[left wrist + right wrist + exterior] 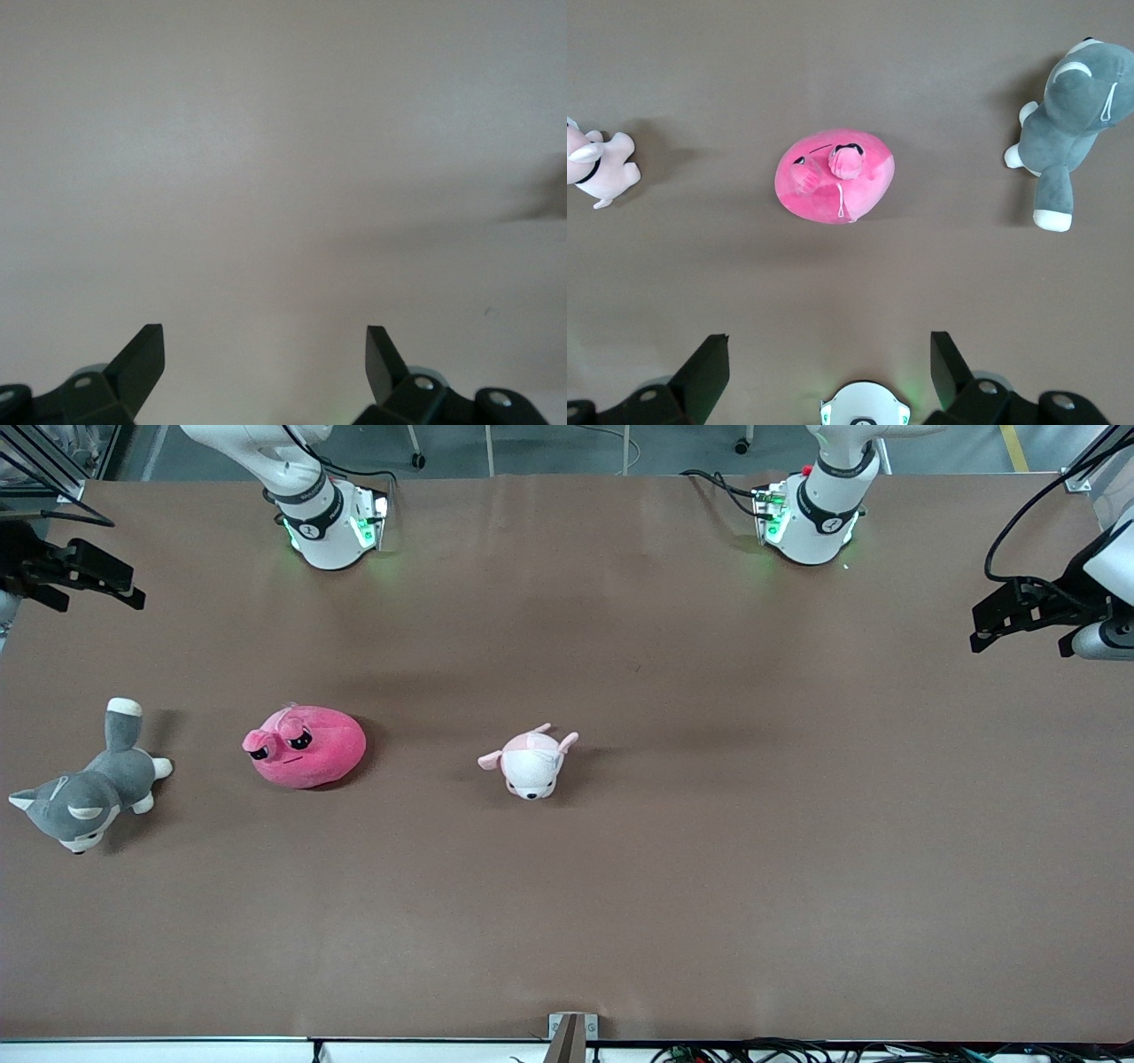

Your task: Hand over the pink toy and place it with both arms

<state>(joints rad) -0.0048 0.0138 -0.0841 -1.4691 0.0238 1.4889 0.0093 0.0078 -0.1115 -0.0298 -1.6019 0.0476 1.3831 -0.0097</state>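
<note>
Two white robot arms stand at the top edge of a wide brown table (620,921), and three soft toys lie in a loose row across it. Largest to smallest: the table, the arms, then the toys.

The right gripper (824,367) hangs high over the table above the pink toy (306,747); its two black fingers (709,363) are spread wide apart with nothing between them. The left gripper (266,359) is up in the air over bare table at the left arm's end, its fingers likewise spread and empty. In the front view both show only as dark shapes at the picture's edges. That arm waits.

The pink toy is a round, hot-pink plush blob with bulging dark eyes and a frown. It rests on the table toward the right arm's end, between a grey-and-white plush dog (89,793) and a smaller white-and-pink plush animal (532,762), apart from both. Nothing touches it.

It is probably light, soft and squashy, not fragile and not slippery, though its body will likely give under pressure. A sensible hold seems to be across the middle of the rounded body, pinching deep enough to gather the stuffing while leaving part of it exposed for the other gripper at the handover.
</note>
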